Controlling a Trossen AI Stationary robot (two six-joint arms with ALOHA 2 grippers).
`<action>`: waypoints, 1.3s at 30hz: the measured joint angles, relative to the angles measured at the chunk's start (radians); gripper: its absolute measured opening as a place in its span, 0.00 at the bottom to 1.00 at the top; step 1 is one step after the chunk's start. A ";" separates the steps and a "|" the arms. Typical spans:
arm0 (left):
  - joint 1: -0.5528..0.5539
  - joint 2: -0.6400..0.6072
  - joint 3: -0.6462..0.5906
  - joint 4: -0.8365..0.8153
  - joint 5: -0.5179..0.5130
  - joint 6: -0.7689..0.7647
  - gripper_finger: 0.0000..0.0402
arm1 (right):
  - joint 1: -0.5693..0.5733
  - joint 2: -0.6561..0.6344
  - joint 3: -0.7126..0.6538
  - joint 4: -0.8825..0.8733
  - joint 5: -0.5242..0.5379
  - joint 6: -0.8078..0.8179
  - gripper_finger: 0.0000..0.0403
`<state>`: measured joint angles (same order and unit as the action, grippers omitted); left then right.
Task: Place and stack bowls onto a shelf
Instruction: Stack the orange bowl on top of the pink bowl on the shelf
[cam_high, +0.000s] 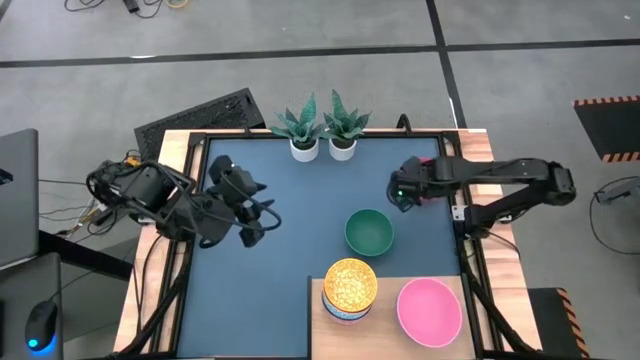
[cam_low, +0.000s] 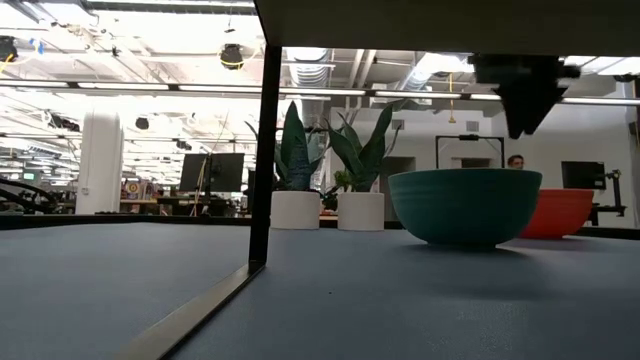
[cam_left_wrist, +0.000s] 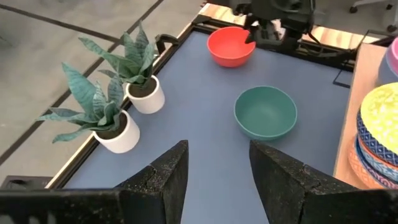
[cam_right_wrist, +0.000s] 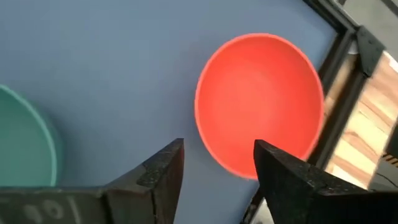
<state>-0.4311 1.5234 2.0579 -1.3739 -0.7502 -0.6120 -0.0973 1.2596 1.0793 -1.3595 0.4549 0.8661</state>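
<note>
Presently, right gripper (cam_right_wrist: 217, 165) is held above red bowl (cam_right_wrist: 258, 102), fingers apart, nothing clamped. Red bowl is seated on tabletop beside table's right frame, beyond green bowl (cam_high: 369, 232) from shelf (cam_high: 390, 318). Shelf is loaded with patterned bowl stack (cam_high: 349, 290) and pink bowl (cam_high: 429, 311). Left gripper (cam_left_wrist: 217, 171) is parked far from shelf, fingers apart, empty.

Risks:
- rim pinch missed, red bowl skidded into frame
- green bowl clipped during carry
- patterned stack toppled by off-centre placement

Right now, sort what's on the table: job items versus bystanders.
Job: red bowl, green bowl, pink bowl, stacked patterned bowls, shelf, right gripper above the red bowl.
Bystanders: two potted plants, waiting left gripper.
</note>
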 joint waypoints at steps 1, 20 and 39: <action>0.004 0.000 0.000 0.000 0.009 0.003 0.39 | -0.021 0.003 -0.013 0.026 -0.013 -0.030 0.55; 0.009 0.000 0.000 -0.006 0.021 0.037 0.39 | -0.243 0.059 -0.255 0.381 -0.124 -0.279 0.54; 0.027 0.000 0.000 -0.006 0.059 0.069 0.39 | -0.286 0.213 -0.257 0.404 -0.196 -0.320 0.12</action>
<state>-0.4038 1.5234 2.0579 -1.3804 -0.6910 -0.5434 -0.3833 1.4724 0.8223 -0.9554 0.2594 0.5457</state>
